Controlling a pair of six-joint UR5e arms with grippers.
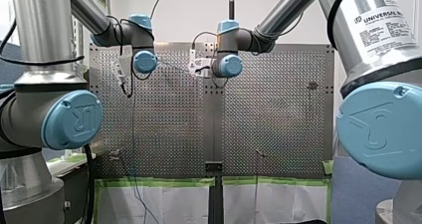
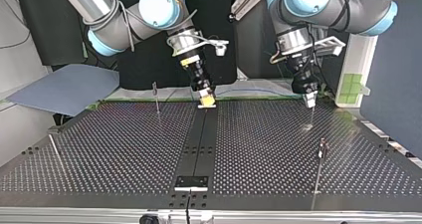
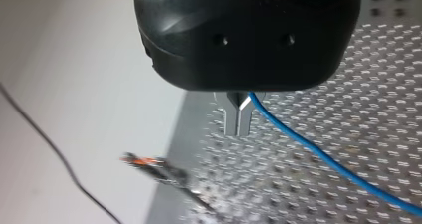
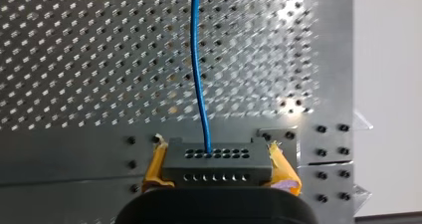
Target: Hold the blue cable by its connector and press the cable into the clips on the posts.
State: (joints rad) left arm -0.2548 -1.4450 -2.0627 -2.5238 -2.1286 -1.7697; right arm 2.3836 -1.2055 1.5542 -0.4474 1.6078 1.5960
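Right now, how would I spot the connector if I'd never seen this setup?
In the right wrist view, find the perforated panel, then my right gripper in front of it. The connector is the grey block clamped between the yellow pads. Only it has rows of small holes and the blue cable rising from its top.

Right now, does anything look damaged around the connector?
Yes: the yellow pads of my right end effector look frayed at their tips, either side of the grey connector. The blue cable looks unkinked.
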